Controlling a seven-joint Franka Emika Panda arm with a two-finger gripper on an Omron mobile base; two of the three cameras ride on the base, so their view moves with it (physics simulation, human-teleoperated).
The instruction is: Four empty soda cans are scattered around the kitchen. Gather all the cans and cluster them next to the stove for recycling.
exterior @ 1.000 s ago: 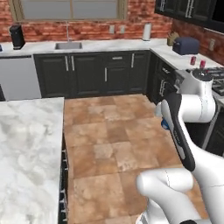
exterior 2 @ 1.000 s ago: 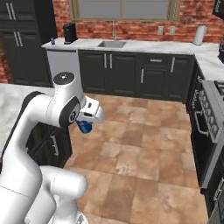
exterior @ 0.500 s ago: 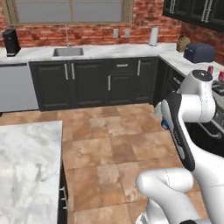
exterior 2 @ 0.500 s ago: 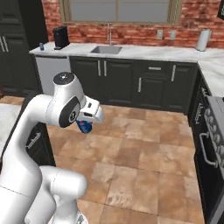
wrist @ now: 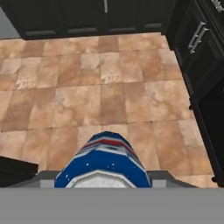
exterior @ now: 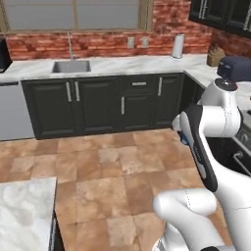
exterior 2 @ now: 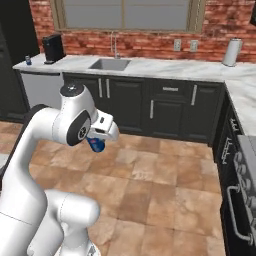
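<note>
Left base view: white arm rises at the lower right, folded over the tiled floor (exterior: pixel 103 171). A sliver of blue can (exterior: pixel 184 141) shows at the arm's left edge, well above the floor. Along the back wall runs a marble surface (exterior: pixel 127 65) with a sink (exterior: pixel 71 66) let into it left of centre; a paper towel roll (exterior: pixel 178 46) stands near the surface's right-hand corner. On the right-hand run of the surface sit a knife block (exterior: pixel 214 56) and, nearer the camera, a dark toaster (exterior: pixel 234 67). A corner of a second marble surface (exterior: pixel 24 211) fills the lower left.

Right base view: tool (exterior 2: pixel 97 142) hangs below the white hand, closed on the blue can (exterior 2: pixel 96 145), which is carried in the air over the floor, in front of the dark cabinets (exterior 2: pixel 165 107). A second small blue can (exterior 2: pixel 28 61) stands at the far left end of the back surface, just beside a black coffee machine (exterior 2: pixel 52 48). Stove (exterior 2: pixel 242 200) front with its oven handle appears at the lower right edge.

Hand view: camera looks down on the floor tiles. The blue can's silver top (wrist: pixel 103 180) and red-white label sit at the bottom centre, between the fingers; gripped. Dark cabinet fronts line the top and right edges.
</note>
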